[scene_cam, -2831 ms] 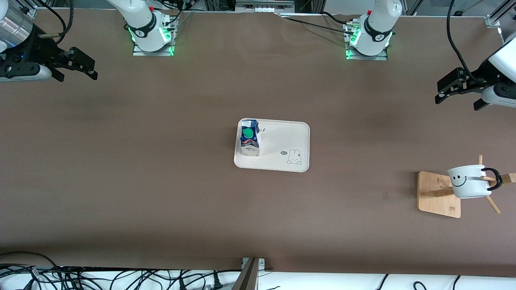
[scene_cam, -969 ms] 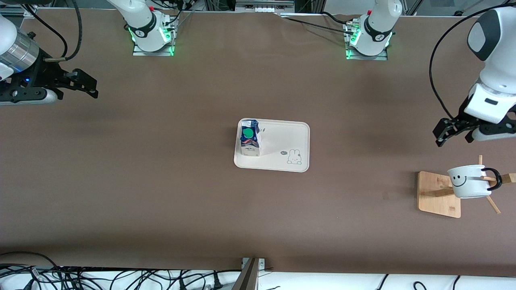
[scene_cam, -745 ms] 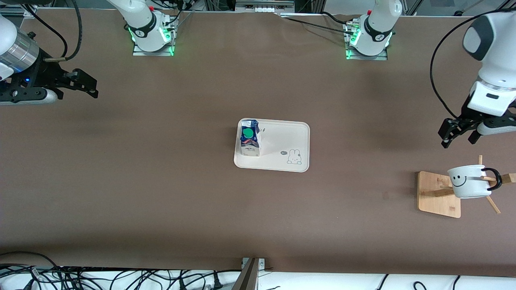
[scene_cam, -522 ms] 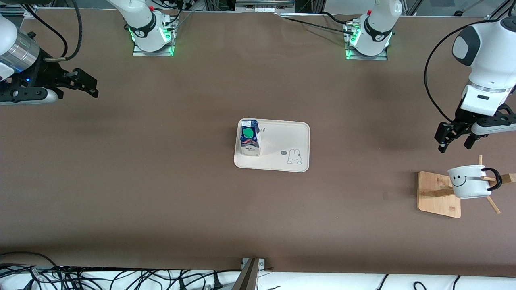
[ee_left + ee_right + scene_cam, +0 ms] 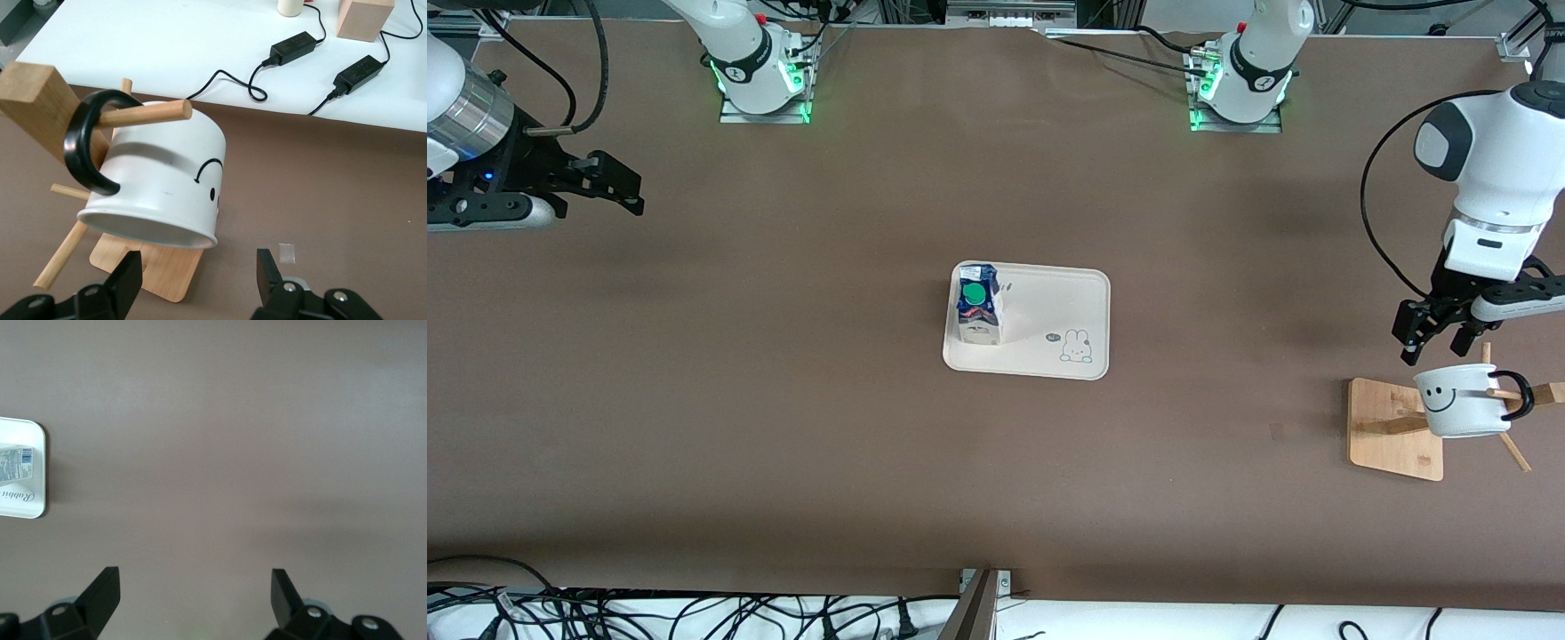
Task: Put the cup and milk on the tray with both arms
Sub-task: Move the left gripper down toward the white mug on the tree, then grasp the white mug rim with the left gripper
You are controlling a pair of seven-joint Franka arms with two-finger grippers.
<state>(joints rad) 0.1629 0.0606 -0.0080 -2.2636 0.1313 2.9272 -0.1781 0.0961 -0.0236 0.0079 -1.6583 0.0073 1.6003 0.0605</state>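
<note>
Hovering just above the cup (image 5: 1458, 411) at the left arm's end of the worktop (image 5: 783, 427), the left gripper (image 5: 1433, 342) has its fingers spread with nothing between them. The small white mug hangs tilted by its thin black loop handle (image 5: 85, 143) on a peg of the wooden rack (image 5: 1396, 429), mouth angled downward. It looks hard, smooth and light, probably slippery and liable to chip, so a pinch across the rim wall seems safer than taking the thin handle, and it must slide off along the peg. The milk (image 5: 977, 307) already stands on the tray (image 5: 1067, 302) mid-worktop. Over bare worktop at its own end, the right gripper (image 5: 623, 182) waits, wide open and empty.
</note>
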